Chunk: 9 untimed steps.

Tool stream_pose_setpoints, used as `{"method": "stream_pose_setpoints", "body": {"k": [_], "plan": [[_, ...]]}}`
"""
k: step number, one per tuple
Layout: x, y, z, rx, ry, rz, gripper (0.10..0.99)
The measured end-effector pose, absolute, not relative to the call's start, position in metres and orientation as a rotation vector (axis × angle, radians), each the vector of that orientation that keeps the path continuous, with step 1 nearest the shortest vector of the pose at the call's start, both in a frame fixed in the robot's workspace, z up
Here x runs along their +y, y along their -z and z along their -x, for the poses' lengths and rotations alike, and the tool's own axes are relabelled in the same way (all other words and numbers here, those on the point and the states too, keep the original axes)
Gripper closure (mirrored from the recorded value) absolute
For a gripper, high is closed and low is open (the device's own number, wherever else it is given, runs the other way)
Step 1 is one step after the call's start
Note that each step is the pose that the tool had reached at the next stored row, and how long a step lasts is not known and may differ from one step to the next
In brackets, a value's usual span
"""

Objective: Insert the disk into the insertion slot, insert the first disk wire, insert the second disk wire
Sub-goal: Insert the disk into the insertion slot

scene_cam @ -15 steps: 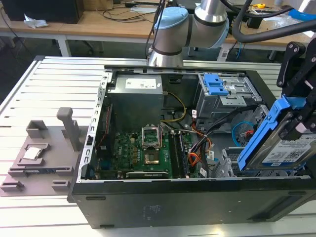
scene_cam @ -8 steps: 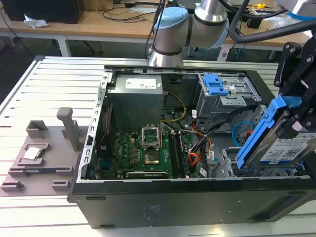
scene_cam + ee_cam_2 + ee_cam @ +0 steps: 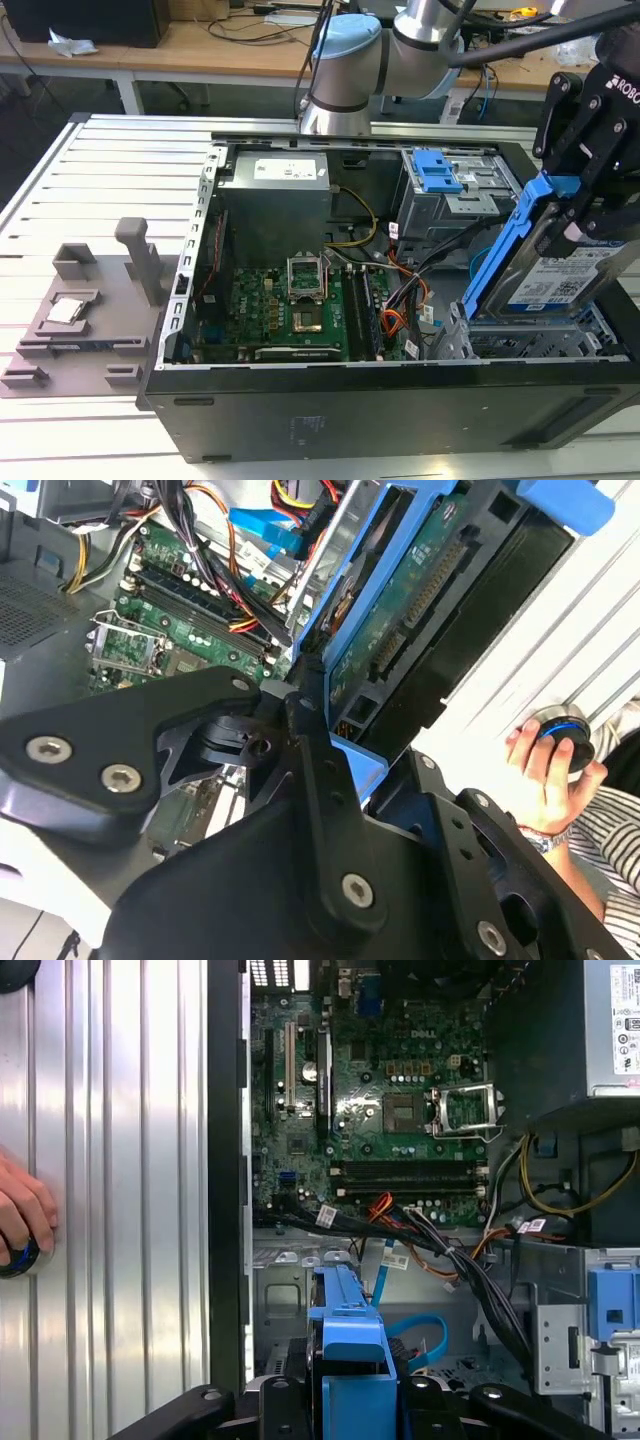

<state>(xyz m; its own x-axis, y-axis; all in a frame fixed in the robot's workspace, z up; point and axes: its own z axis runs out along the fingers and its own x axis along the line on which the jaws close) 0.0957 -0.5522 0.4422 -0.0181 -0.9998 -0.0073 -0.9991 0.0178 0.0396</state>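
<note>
Gripper: the gripper (image 3: pixel 588 215) was closed only part way on the upper part of the disk (image 3: pixel 562 280), gripping its blue frame.
Disk's place: in the air over the near corner of the computer case (image 3: pixel 300 410) on the exterior view's right, not yet seated.
Disk's long axis: steeply tilted, the lower end toward the exterior view's left and down, the upper end leaning right and up into the gripper; the labelled face was turned toward the near side.
Key relation: the insertion slot (image 3: pixel 500 342) lay just under the disk's lower end. I judged the gap small, but could not tell whether the frame touched the slot's wall.
Neighbours: the taller bay (image 3: pixel 450 195) stood just beyond the slot on the far side. The cables (image 3: pixel 400 290) ran near the slot's left side, beside the circuit board (image 3: pixel 290 300).
Arm's pose: the arm (image 3: pixel 345 60) rose from the far side of the case and reached across to the right, its wrist above the disk.
Bystander: a hand (image 3: pixel 22 1215) rested on the table, well apart from the case.
</note>
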Motion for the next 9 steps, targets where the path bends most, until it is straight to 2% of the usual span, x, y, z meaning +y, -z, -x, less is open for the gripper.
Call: {"method": "stream_pose_setpoints", "body": {"k": [9], "plan": [[-0.5504, -0.4319, -0.0975, -2.225, 0.053, -2.185, 0.722]]}}
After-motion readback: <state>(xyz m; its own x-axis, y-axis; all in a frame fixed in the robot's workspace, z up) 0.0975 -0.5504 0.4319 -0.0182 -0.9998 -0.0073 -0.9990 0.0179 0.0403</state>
